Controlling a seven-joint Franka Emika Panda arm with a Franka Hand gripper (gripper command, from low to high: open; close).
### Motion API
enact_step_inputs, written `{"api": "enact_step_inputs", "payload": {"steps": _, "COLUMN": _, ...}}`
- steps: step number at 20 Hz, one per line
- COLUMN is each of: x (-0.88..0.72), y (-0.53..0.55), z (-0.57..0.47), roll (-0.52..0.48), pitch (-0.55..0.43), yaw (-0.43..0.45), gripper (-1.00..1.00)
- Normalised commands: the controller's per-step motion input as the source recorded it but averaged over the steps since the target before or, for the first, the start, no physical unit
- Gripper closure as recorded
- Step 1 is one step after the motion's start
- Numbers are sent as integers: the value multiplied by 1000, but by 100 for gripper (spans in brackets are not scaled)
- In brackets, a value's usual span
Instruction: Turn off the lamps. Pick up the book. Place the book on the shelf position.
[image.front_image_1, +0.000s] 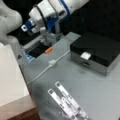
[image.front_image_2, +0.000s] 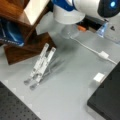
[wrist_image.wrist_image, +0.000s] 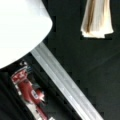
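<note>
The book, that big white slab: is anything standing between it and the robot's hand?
Nothing visible does. The book lies on the wooden shelf at a front view's left. The hand hangs at the far edge of the tabletop, with only grey surface between them.

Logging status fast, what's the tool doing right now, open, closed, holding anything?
Tool: down over the dark recess at the grey table's far edge in a front view; open or closed cannot be told, and no held object shows.
</note>
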Motion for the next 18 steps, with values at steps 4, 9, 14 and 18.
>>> {"api": "enact_step_inputs", "payload": {"steps": 4, "x": 337, "y": 371, "z": -116, "roll": 530, "pitch": -212, "yaw": -399, "gripper": -100}}
{"api": "enact_step_inputs", "payload": {"steps": 9, "x": 300, "y": 255, "z": -174, "roll": 493, "pitch": -205, "yaw": -295, "gripper": -100}}
{"api": "enact_step_inputs", "payload": {"steps": 14, "x": 144, "y": 52, "z": -230, "roll": 632, "pitch": -334, "yaw": -236, "gripper": -100}}
{"api": "enact_step_inputs", "payload": {"steps": 18, "x": -43, "y": -43, "z": -293, "roll": 537, "pitch": -392, "yaw": -185, "gripper": -100}}
